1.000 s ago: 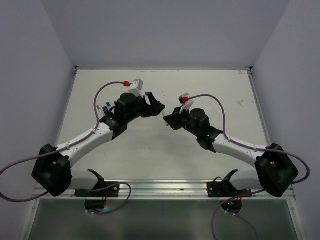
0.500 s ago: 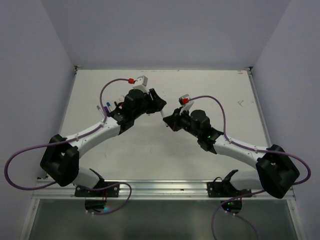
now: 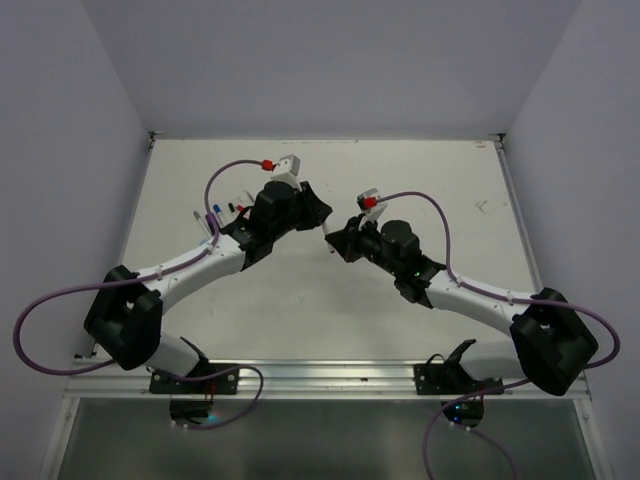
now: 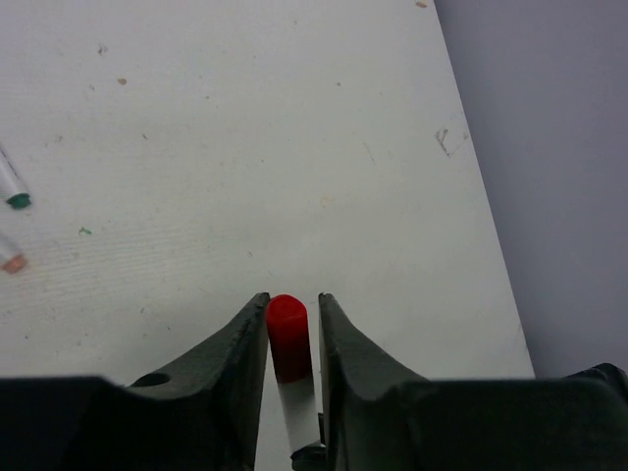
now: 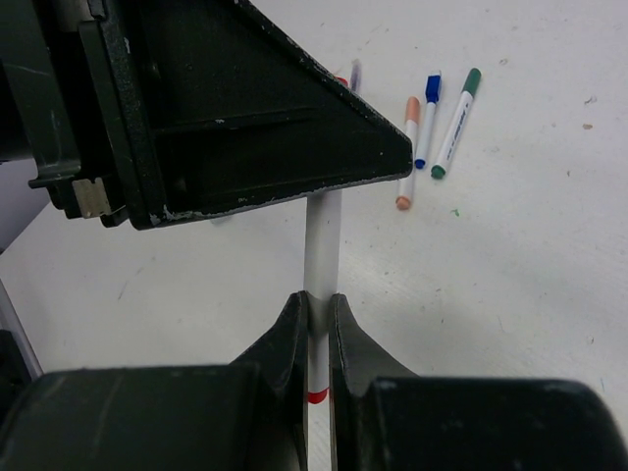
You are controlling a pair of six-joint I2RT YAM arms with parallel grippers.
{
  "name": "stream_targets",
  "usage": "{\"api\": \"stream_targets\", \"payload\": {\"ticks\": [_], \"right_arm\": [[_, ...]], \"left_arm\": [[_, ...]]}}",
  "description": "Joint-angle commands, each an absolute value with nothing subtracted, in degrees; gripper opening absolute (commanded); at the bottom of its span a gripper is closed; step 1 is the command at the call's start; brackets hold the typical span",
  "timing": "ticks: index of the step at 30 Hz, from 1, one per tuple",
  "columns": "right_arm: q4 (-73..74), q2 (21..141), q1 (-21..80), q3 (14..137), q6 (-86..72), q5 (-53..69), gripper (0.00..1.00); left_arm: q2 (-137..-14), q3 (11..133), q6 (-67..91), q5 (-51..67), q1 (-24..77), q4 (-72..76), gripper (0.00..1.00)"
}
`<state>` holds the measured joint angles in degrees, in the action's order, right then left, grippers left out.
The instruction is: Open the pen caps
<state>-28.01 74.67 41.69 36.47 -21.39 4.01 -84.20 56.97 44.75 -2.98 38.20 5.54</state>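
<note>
white pen [image 5: 323, 235] pinched in right gripper [image 5: 314, 309]; red cap [image 4: 287, 339] between jaws of left gripper [image 4: 292, 319], contact unclear; squeeze, then pull straight along pen.

Over the middle of the surface [image 4: 245, 147], spanning left pincer [image 4: 292, 299] and right pincer [image 5: 316, 299]: pen [image 5: 324, 245], cap [image 4: 287, 339] between the left's fingers, barrel clamped in the right. Lying on the surface, left of the left pincer: loose pens [image 5: 428, 123], side by side.
</note>
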Motion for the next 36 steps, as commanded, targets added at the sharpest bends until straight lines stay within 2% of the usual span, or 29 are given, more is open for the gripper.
{"api": "stream_targets", "payload": {"ticks": [1,4,8,11,12,14,15,16,19,20,23,24,27,31,34,35,36], "right_arm": [[-32.2,74.3,41.7,35.9,-20.0,3.3,0.00],[-32.3,74.3,41.7,35.6,-20.0,3.5,0.00],[-32.5,74.5,41.7,35.7,-20.1,3.6,0.00],[-32.5,74.6,41.7,35.8,-20.0,3.9,0.00],[-32.4,74.6,41.7,35.8,-20.0,3.9,0.00],[-32.5,74.7,41.8,35.6,-20.0,4.0,0.00],[-32.6,74.8,41.7,35.5,-20.2,4.0,0.00],[-32.5,74.8,41.7,35.5,-20.3,3.9,0.00],[-33.2,75.1,41.7,36.1,-20.9,4.0,0.22],[-33.1,75.1,41.8,36.6,-21.0,4.0,0.35],[-33.0,76.1,41.7,38.1,-21.4,3.8,0.46],[-33.0,76.5,41.7,38.6,-21.3,3.6,0.47],[-31.8,78.0,41.7,40.7,-21.4,3.9,0.47],[-32.5,79.7,41.7,42.4,-21.7,5.3,0.40],[-31.7,80.1,41.7,43.6,-21.5,6.0,0.27],[-30.7,80.0,41.7,43.8,-21.4,6.3,0.14],[-30.2,79.5,41.7,43.8,-21.2,6.5,0.08]], "left_arm": [[-82.8,58.5,43.6,-7.0,38.0,7.3,0.34],[-82.4,58.6,43.5,-6.9,38.1,8.3,0.41],[-83.3,59.1,43.5,-6.1,38.0,8.6,0.39],[-83.5,58.7,43.7,-6.2,38.1,8.8,0.29],[-83.5,58.6,43.7,-6.3,38.0,8.9,0.21],[-83.2,58.4,43.7,-6.7,38.0,9.2,0.16],[-83.1,58.2,43.7,-6.8,38.1,9.6,0.07],[-83.0,58.1,43.6,-6.8,38.0,9.8,0.03],[-82.8,57.7,43.6,-6.0,38.0,10.5,0.00],[-82.5,57.5,43.7,-5.8,38.1,10.6,0.00],[-82.1,56.0,44.2,-4.0,38.1,11.8,0.00],[-81.8,55.6,44.4,-3.7,38.0,12.0,0.00],[-80.7,54.5,44.8,-3.4,38.0,13.1,0.00],[-79.5,53.6,45.3,-2.9,38.1,14.5,0.00],[-79.5,52.6,45.9,-2.5,38.1,16.4,0.00],[-79.6,52.4,46.1,-2.5,38.0,16.8,0.00],[-79.6,52.3,46.1,-2.6,38.1,17.6,0.00]]}}
